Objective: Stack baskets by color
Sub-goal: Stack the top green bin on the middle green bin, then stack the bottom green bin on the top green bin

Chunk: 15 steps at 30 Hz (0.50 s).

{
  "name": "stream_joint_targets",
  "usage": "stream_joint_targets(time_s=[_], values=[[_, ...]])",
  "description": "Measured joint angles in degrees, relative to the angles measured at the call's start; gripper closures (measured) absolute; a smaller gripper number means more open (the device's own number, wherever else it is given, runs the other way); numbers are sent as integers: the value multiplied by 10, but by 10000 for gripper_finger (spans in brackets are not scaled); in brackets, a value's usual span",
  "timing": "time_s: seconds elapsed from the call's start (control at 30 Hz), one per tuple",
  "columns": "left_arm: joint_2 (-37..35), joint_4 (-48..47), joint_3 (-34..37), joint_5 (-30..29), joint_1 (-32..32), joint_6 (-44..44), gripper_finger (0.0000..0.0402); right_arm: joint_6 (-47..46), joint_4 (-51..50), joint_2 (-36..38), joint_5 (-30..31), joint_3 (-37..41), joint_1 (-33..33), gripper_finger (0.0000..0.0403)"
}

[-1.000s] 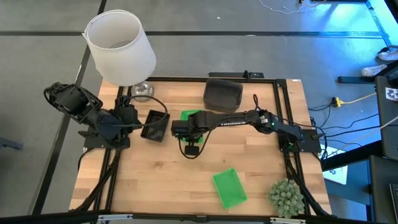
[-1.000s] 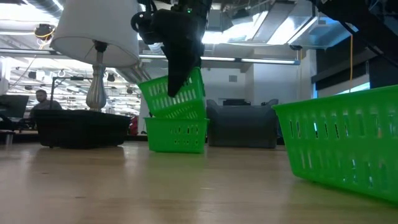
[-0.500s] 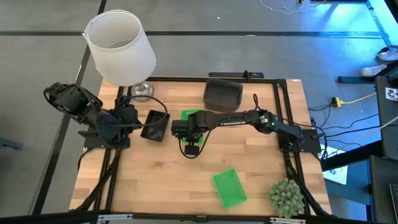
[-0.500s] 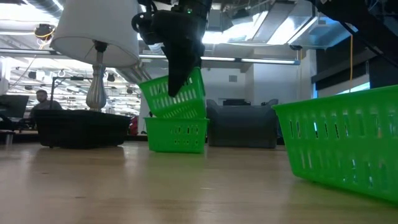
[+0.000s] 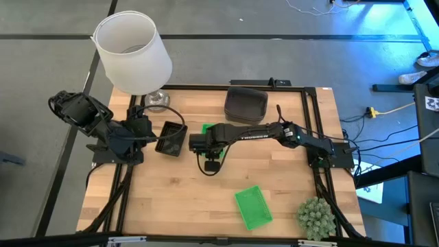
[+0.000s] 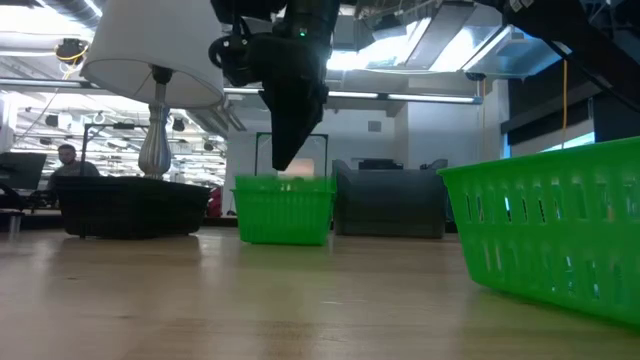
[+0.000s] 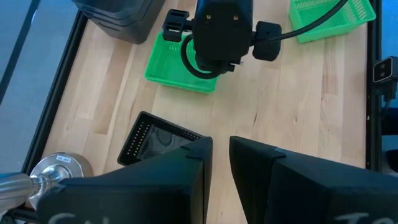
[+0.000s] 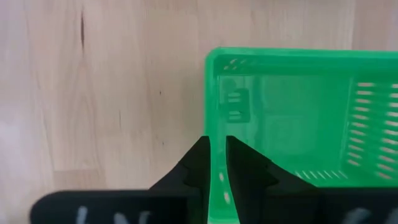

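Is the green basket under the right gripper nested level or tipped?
Level. In the low view the green basket stack shows one flat rim, and the right gripper hangs just above it.

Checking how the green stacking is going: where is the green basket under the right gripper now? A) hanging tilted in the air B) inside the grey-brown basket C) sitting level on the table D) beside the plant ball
C: in the low view the green basket sits level on the table, with the right gripper just above it.
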<state>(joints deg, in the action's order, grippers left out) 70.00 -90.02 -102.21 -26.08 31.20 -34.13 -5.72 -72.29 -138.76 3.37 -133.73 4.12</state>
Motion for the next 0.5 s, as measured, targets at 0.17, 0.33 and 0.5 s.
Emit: stream_joint_targets(time_s=[0.17, 0.33, 0.5], values=[[0, 0, 0, 0, 0, 0, 355, 1, -5, 0, 0, -3, -2, 351], [0, 0, 0, 0, 0, 0, 355, 13, -35, 6, 1, -9, -2, 351], [0, 0, 0, 0, 0, -1, 355, 48, -38, 46, 1, -11, 3, 351]])
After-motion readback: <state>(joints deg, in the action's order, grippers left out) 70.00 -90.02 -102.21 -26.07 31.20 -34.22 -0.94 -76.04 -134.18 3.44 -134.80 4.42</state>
